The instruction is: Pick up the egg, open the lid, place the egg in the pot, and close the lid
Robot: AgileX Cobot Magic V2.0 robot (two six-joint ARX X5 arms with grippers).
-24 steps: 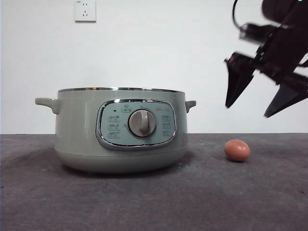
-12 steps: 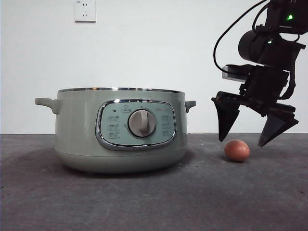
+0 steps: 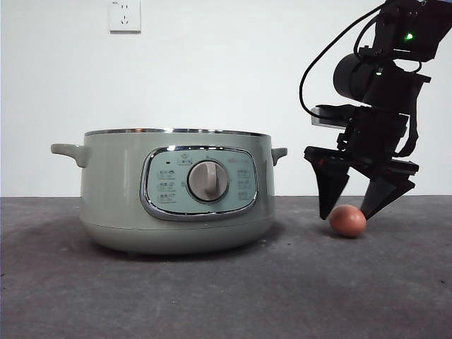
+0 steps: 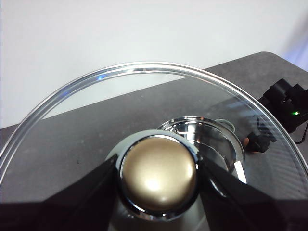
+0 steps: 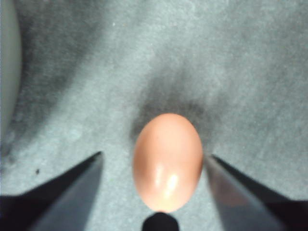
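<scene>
Between the right tool's (image 3: 347,212) spread jaws lies the egg (image 3: 348,221).

Brown-orange egg (image 3: 347,221) on its side beside open sage-green pot (image 3: 176,191); glass lid (image 4: 144,96) aloft.

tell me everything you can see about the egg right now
The egg is a small brown-orange oval with a smooth, slightly glossy shell, whole as far as can be seen. It lies on its side on the dark grey table, apart from the pale green pot. The right end effector is lowered over it, its black jaws open, one on each side. In the right wrist view there are gaps between the shell and both jaws, so only the table appears to touch it.
</scene>
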